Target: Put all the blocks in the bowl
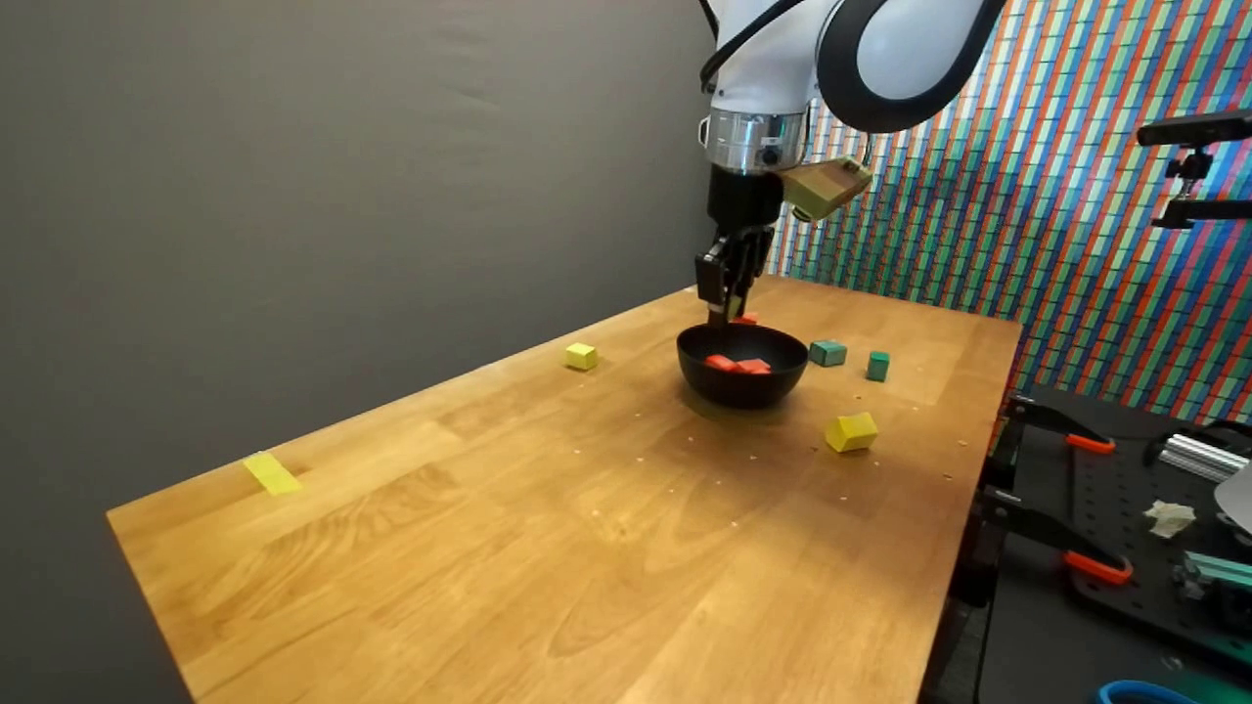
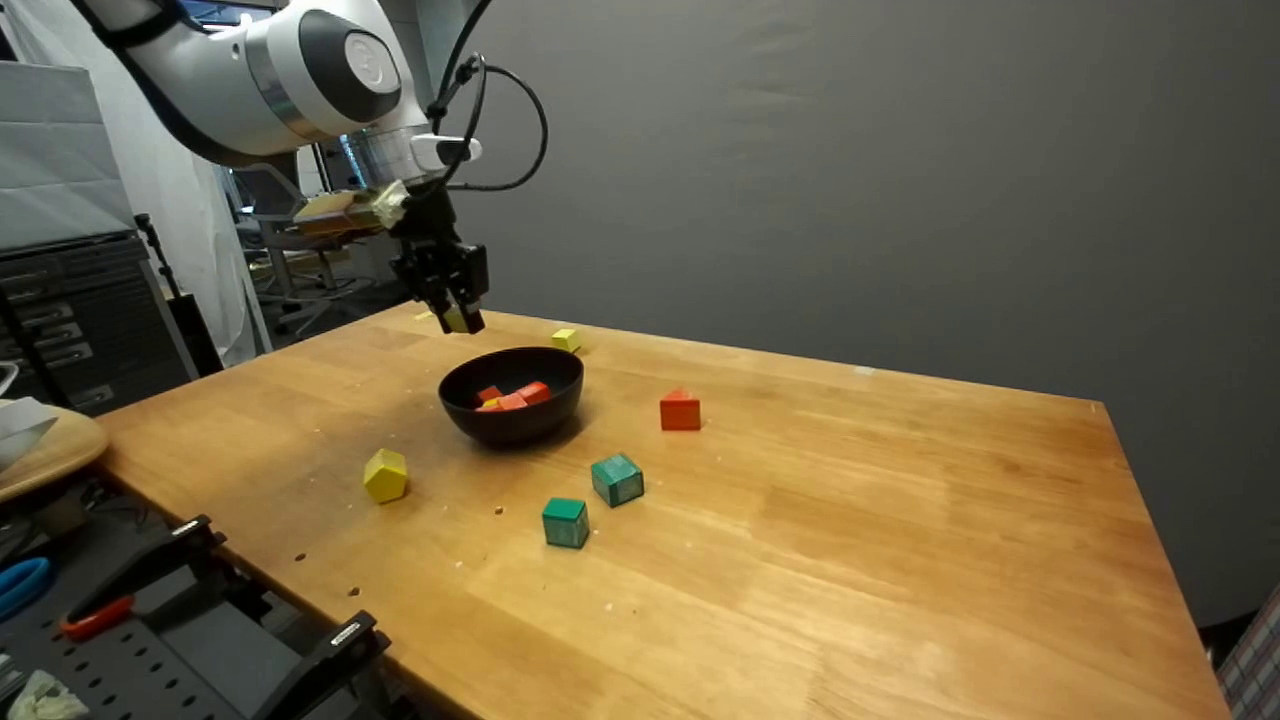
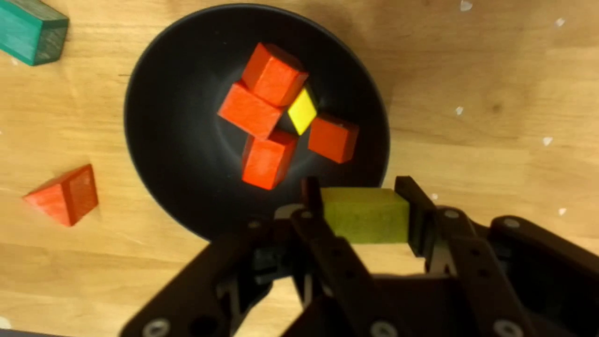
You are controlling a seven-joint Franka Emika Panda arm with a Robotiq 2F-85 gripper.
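Note:
A yellow-green block (image 3: 365, 217) is pinched between the finger pads of my gripper (image 3: 361, 201). This grip hangs above the rim side of the black bowl (image 2: 510, 430), higher than its edge in an exterior view. Inside the bowl lie several red blocks (image 3: 276, 79) and a yellow block (image 3: 303, 112). Out on the table, a red triangular block (image 2: 680, 412) and two teal blocks, one (image 2: 617, 480) near the other (image 2: 566, 523), sit to one side. A yellow five-sided block (image 2: 385, 476) and a small yellow block (image 1: 581, 356) stand apart on opposite sides of the bowl.
A flat pale-yellow strip (image 1: 272, 473) lies by the far table edge. A grey wall (image 2: 850, 200) runs along one long side. Along the opposite side, black clamps (image 1: 1056, 533) with orange tips and a dark side bench (image 1: 1047, 626) adjoin the wooden table (image 1: 548, 548).

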